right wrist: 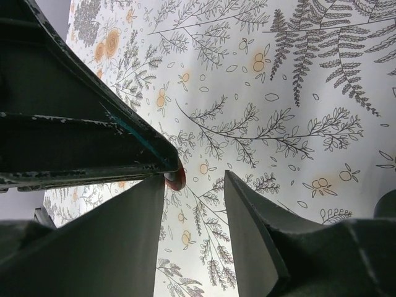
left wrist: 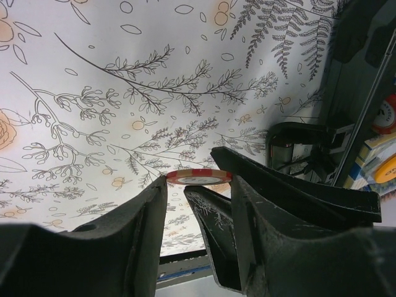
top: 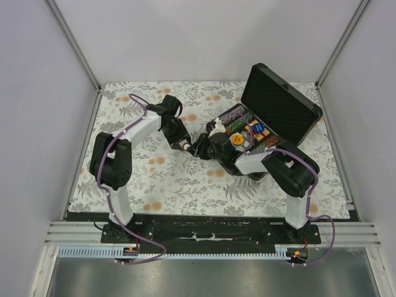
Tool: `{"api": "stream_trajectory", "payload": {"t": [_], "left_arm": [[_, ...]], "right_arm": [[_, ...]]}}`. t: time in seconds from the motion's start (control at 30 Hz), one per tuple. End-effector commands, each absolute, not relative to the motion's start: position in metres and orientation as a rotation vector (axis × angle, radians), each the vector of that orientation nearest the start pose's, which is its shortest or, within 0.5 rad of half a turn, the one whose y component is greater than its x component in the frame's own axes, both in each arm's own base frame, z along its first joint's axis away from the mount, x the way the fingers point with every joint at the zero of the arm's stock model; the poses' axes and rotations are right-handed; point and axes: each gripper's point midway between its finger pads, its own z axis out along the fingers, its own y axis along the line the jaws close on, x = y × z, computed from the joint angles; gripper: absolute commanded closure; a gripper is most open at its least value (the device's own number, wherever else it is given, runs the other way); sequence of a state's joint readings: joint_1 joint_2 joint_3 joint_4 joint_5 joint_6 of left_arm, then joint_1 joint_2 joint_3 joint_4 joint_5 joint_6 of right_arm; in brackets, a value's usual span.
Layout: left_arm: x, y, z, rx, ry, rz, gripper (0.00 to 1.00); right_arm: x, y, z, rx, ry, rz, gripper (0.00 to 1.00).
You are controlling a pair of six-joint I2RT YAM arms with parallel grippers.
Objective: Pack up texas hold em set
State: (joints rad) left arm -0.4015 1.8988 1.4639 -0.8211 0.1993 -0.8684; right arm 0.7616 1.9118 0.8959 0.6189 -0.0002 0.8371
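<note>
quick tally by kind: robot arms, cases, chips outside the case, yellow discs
white robot arms: 2
black rectangular hard case: 1
red and white round chip outside the case: 1
yellow round disc in the case: 1
total: 5

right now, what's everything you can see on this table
tablecloth: 1, white floral, under everything
case: 1, black, lid open, far right of the tablecloth
chip rows: several, mixed colours, inside the case
disc: 1, yellow, inside the case
loose chip: 1, red and white, in the left gripper
left arm: 1, white and black
right arm: 1, white and black
left gripper: black, shut on the loose chip
right gripper: black, open, beside the loose chip
</note>
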Motion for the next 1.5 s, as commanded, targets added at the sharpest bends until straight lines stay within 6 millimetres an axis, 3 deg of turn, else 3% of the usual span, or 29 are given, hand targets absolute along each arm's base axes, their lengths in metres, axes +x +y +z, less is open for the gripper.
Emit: {"api": "stream_trajectory", "payload": {"t": [0.0, 0.13, 0.7, 1.03, 1.2, 1.47], "left_arm": [[0.338, -0.224, 0.085, -0.669, 2.892, -0.577, 0.48], [0.338, -0.224, 0.083, -0.673, 2.894, -0.574, 0.48], [0.334, -0.227, 0.083, -0.672, 2.913, -0.604, 0.49], [0.334, -0.228, 0.082, -0.675, 2.914, -0.603, 0.49], [0.334, -0.226, 0.082, -0.676, 2.91, -0.589, 0.48], [0.342, -0.21, 0.085, -0.684, 2.868, -0.515, 0.38]], "right_arm": [[0.357, 0.373, 0.1, 0.084, 2.003, 1.03, 0.48], [0.359, 0.378, 0.107, 0.085, 1.968, 1.066, 0.47], [0.359, 0.398, 0.125, 0.013, 1.857, 1.211, 0.57], [0.359, 0.399, 0.124, 0.012, 1.855, 1.213, 0.77], [0.361, 0.397, 0.121, 0.024, 1.877, 1.193, 1.0], [0.359, 0.394, 0.114, 0.002, 1.926, 1.149, 1.0]]}}
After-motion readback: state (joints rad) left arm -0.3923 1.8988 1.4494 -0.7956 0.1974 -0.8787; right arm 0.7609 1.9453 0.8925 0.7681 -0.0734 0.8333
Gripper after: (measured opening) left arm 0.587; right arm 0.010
